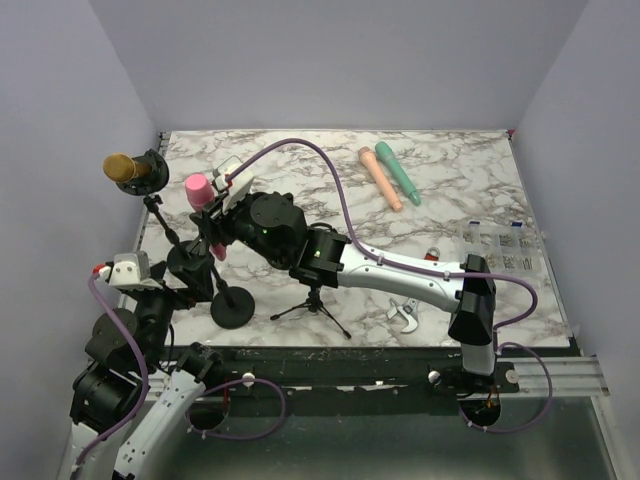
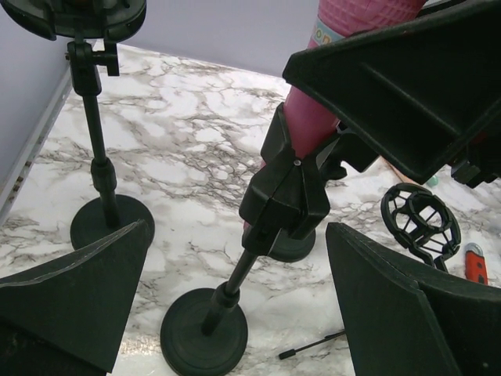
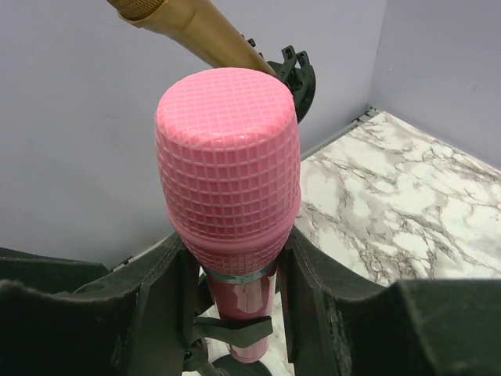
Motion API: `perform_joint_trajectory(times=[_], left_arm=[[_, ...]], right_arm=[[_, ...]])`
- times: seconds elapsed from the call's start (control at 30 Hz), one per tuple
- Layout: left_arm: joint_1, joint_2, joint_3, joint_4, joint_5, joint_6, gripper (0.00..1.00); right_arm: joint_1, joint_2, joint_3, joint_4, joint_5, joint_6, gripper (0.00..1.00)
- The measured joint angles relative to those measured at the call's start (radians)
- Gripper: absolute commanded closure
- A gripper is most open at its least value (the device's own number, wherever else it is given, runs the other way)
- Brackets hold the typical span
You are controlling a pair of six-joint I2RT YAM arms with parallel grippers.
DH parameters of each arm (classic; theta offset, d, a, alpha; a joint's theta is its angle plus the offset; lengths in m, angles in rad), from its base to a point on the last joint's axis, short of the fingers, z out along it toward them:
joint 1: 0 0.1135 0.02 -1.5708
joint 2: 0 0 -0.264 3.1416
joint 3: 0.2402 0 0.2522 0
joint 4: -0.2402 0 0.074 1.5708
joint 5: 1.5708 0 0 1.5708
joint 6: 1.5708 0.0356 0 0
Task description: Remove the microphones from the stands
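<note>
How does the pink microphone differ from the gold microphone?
Colour: the pink microphone has a pink grille, while the gold microphone is metallic gold.
Contact: the right claw clasps the pink microphone; nothing touches the gold microphone.
Place: the gold microphone sits nearer the table's far left corner than the pink microphone.
Both are mounted on black stands.

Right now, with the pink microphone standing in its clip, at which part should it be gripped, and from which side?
Grip the pink microphone on its slim handle just under the wide grille head, above the stand clip. Come from the side, one finger on each flank, as the right hand sits now. The head points up, so it likely lifts out upward.
</note>
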Motion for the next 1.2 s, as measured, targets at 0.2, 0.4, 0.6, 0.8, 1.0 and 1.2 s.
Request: perform_joint_trajectory(times=[0.2, 0.4, 0.6, 0.8, 1.0, 1.2], left_arm=[[0.000, 0.039, 0.002, 0.038, 0.029, 0.000, 0.09], [0.000, 0.119, 0.010, 0.077, 0.069, 0.015, 0.19], [0.000, 0.172, 0.010, 0.106, 0.079, 0.044, 1.00], [0.000, 0.189, 0.010, 0.127, 0.076, 0.091, 1.00], [0.000, 0.171, -0.014, 0.149, 0.091, 0.105, 1.00], [0.000, 0.152, -0.032, 0.167, 0.124, 0.113, 1.00]], right_arm=[[0.000, 0.000, -0.001, 0.001, -0.004, -0.013, 0.99], [0.000, 0.000, -0.002, 0.001, -0.011, -0.020, 0.99], [0.000, 0.000, -0.003, 0.002, -0.013, -0.020, 0.99], [0.000, -0.003, -0.019, -0.001, -0.013, -0.028, 0.99], [0.000, -0.004, -0.021, -0.006, -0.011, -0.036, 1.00], [0.000, -0.004, 0.000, -0.009, 0.046, -0.089, 0.99]])
